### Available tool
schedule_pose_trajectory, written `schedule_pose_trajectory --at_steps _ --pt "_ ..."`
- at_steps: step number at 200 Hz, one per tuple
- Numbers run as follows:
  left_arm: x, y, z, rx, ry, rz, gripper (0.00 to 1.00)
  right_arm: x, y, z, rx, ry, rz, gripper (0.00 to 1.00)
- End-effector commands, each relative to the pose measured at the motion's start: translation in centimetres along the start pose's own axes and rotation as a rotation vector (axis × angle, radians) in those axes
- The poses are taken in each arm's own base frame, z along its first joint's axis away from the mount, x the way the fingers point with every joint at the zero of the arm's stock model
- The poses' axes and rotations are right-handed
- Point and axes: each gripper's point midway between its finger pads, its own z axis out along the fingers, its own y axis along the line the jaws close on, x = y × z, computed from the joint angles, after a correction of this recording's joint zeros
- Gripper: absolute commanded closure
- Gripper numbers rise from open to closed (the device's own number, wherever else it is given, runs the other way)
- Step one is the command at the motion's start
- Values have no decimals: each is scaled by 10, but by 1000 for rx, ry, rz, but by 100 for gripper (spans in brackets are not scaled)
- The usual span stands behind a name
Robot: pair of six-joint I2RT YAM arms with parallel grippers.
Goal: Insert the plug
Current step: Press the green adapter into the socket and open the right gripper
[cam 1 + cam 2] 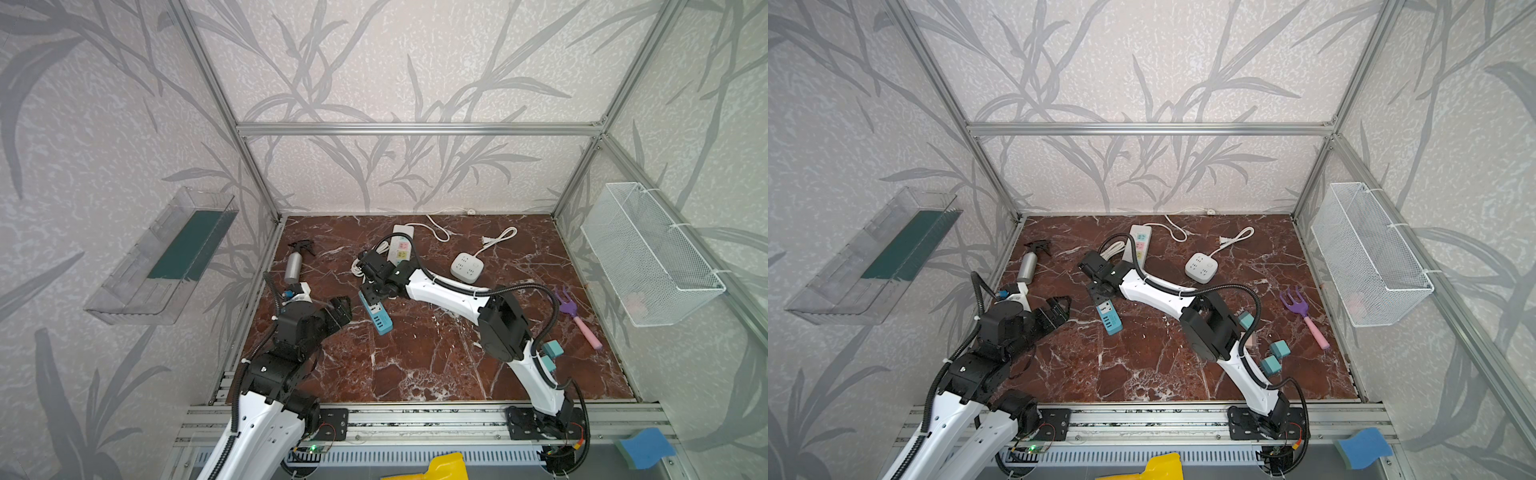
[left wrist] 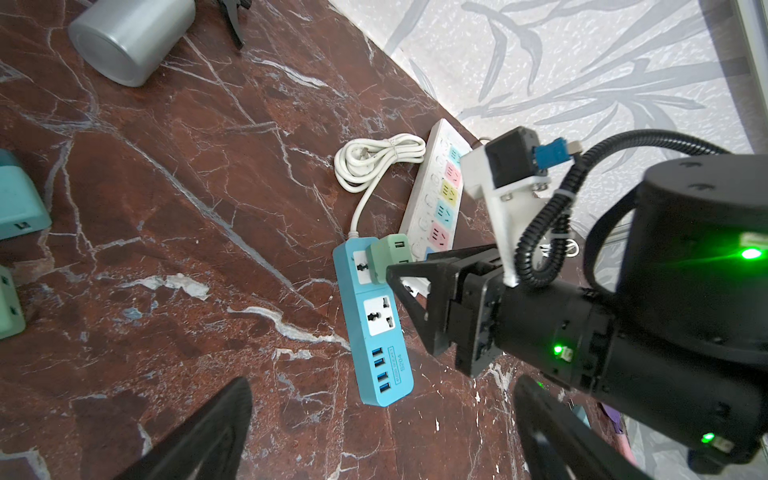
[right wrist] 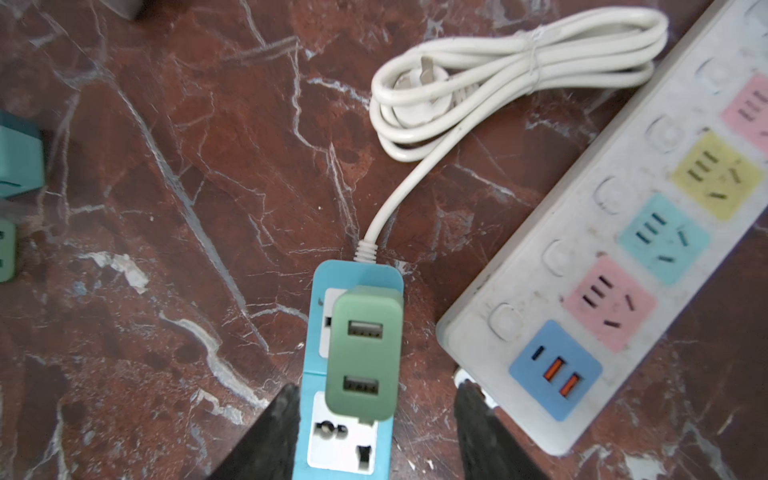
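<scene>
In both top views right gripper (image 1: 371, 294) bending down mid-frame, hiding upper end of blue power strip (image 1: 379, 321), left gripper (image 1: 341, 308) hovering left of it, gaping wide, empty, in left wrist view green plug (image 2: 386, 258) sitting in strip's end socket, prongs hidden, in right wrist view matte black fingers (image 3: 274, 432) standing apart either side of rounded plug, not touching

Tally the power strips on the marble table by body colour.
Blue: 1, the blue power strip
White: 2, the long strip and the square hub
Total: 3
</scene>
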Motion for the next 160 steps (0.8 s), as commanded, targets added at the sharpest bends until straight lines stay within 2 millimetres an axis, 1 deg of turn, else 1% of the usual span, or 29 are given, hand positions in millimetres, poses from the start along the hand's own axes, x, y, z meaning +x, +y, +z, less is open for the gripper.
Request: schedule_pose_trajectory --at_steps 1,29,46,64,73,91,106,122,138,160 --pt "-10 -12 1 37 -21 26 2 -18 -2 -23 -57 -4 7 40" --pt "-13 -13 7 13 -7 36 2 -22 -11 -21 -64 9 18 40" --pt "-13 -13 9 7 -4 30 2 -19 -17 -17 -59 32 16 40" --pt "-13 -13 10 7 -5 19 2 -7 -20 -2 -81 75 33 40" --pt "-12 -12 11 5 -2 15 2 1 -18 5 -114 109 57 41" --pt "-11 -11 12 4 7 10 2 18 -24 21 -104 147 80 42" --pt "-10 -11 12 3 11 10 2 28 -26 29 -99 160 81 42" --pt "-9 -9 11 -8 14 11 2 31 -34 29 -79 154 94 43" --pt "-9 -8 10 -10 15 7 2 29 -39 26 -72 135 109 43" --pt "-9 -9 8 -5 13 -8 2 19 -37 15 -78 112 95 43"
